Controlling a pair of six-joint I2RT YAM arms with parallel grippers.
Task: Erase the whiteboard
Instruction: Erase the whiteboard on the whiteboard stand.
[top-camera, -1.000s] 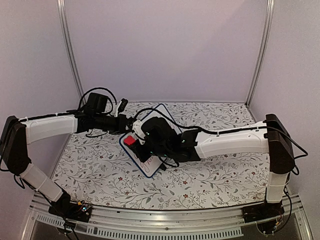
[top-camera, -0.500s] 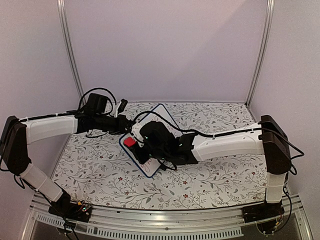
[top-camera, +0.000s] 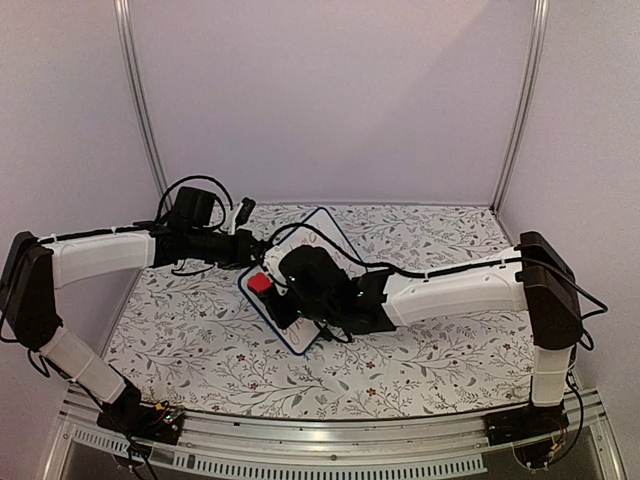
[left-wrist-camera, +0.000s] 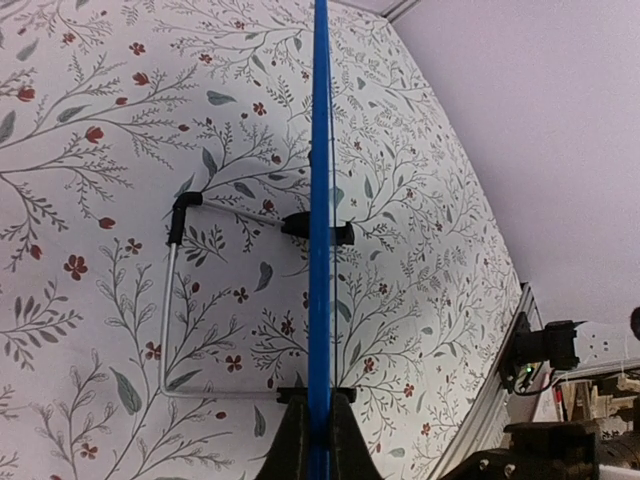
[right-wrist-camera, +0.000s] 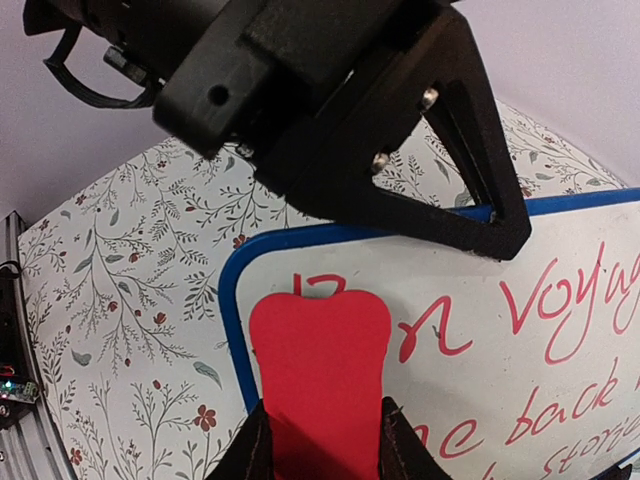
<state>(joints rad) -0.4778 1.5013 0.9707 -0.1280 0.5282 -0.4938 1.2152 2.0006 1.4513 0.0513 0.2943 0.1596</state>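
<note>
The whiteboard (top-camera: 290, 328) is tilted at mid-table, white with a blue rim and red handwriting (right-wrist-camera: 560, 300). My left gripper (top-camera: 250, 247) is shut on its upper left edge; the left wrist view has the rim (left-wrist-camera: 320, 150) edge-on between the fingers (left-wrist-camera: 296, 445). A red eraser (right-wrist-camera: 320, 370) is clamped in my shut right gripper (right-wrist-camera: 322, 452), with its face pressed on the board's left corner over the first letter. From above, the eraser (top-camera: 260, 283) shows at the board's left edge, and the right arm covers the board's middle.
A floral cloth (top-camera: 420, 350) covers the table, with walls on three sides. An aluminium rail (top-camera: 320, 440) runs along the near edge. A bent wire stand (left-wrist-camera: 168, 300) with black clips (left-wrist-camera: 318, 230) hangs under the board. Cables loop over the left wrist (top-camera: 200, 195).
My right wrist has shifted slightly left over the board. The eraser stays near the left corner. The left arm and the board have not moved.
</note>
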